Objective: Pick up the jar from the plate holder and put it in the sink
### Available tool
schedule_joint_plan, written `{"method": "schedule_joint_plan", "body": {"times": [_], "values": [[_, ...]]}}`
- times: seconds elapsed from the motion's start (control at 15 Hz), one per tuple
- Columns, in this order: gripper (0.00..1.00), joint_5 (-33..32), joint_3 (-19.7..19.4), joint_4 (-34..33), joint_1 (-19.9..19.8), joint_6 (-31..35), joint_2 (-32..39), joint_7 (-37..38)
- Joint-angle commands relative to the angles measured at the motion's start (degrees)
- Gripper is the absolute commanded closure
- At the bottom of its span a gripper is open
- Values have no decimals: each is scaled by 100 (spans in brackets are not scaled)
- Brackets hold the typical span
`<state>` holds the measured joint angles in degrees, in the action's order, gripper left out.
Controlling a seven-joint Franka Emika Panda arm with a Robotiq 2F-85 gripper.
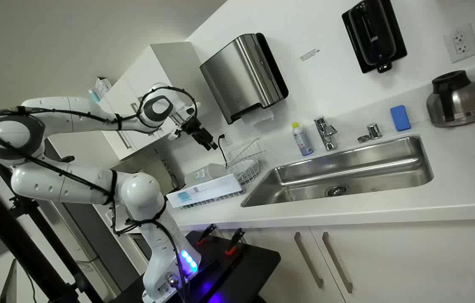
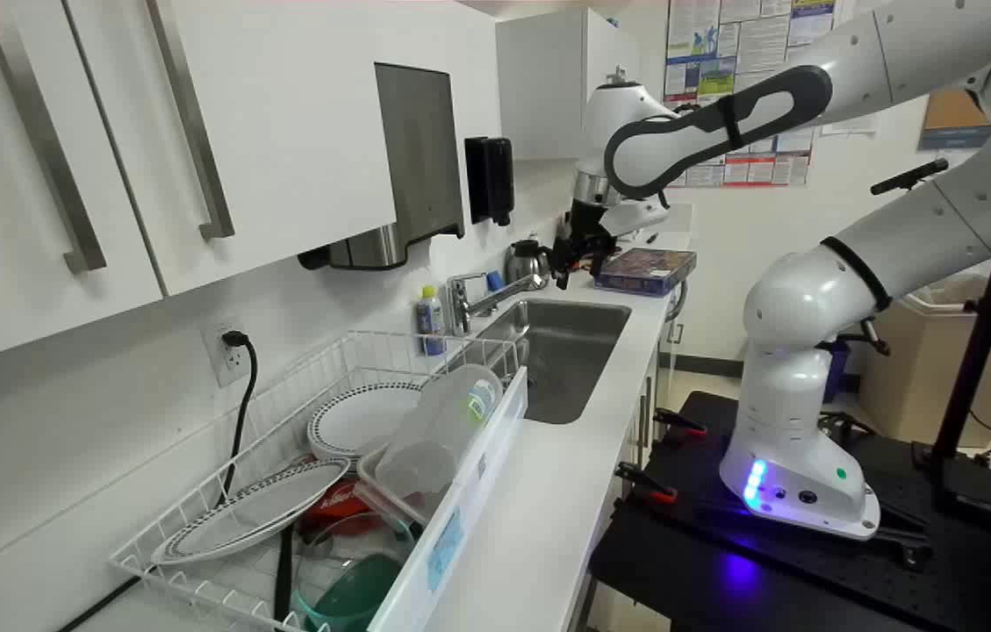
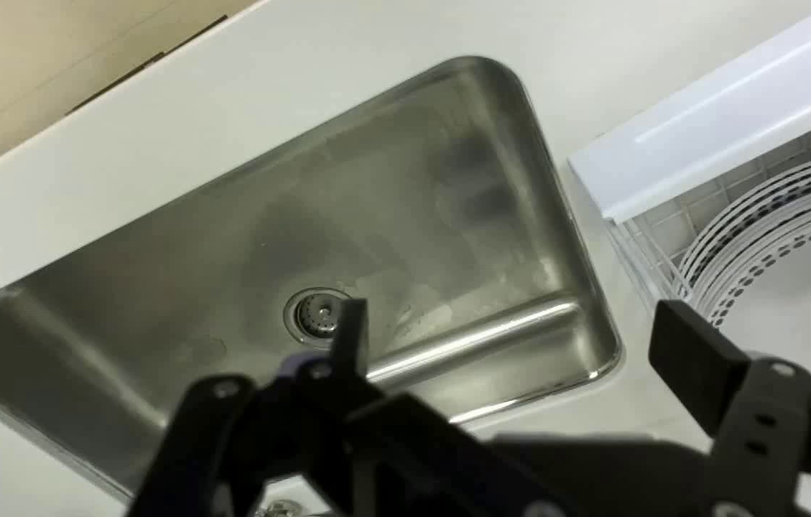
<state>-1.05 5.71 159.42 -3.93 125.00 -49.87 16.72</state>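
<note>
Spread wide, the claw (image 3: 509,337) hides part of the drain (image 3: 313,316) in the wrist view. Left to right in an exterior view: the dish rack (image 2: 473,500), cut off below; inside it the translucent jar (image 2: 438,430), tilted, long axis slanting up rightward, mouth hard to make out; a strip of counter (image 2: 539,483), front edge straight; the stainless-steel sink (image 2: 572,360), near end partly behind the dish rack.

bright glare streaks the sink (image 3: 405,187) in the wrist view, where the tool (image 3: 520,352) looks dark and blurred (blue lights (image 2: 755,484) glow in both exterior views).
</note>
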Motion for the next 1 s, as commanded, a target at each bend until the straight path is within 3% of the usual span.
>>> {"method": "schedule_joint_plan", "body": {"times": [0.0,0.8,0.93], "values": [[0,18,16,-8,-20,-9,0,-17],[0,18,16,-8,-20,-9,0,-17],[0,225,-109,-13,207,222,111,-210]]}}
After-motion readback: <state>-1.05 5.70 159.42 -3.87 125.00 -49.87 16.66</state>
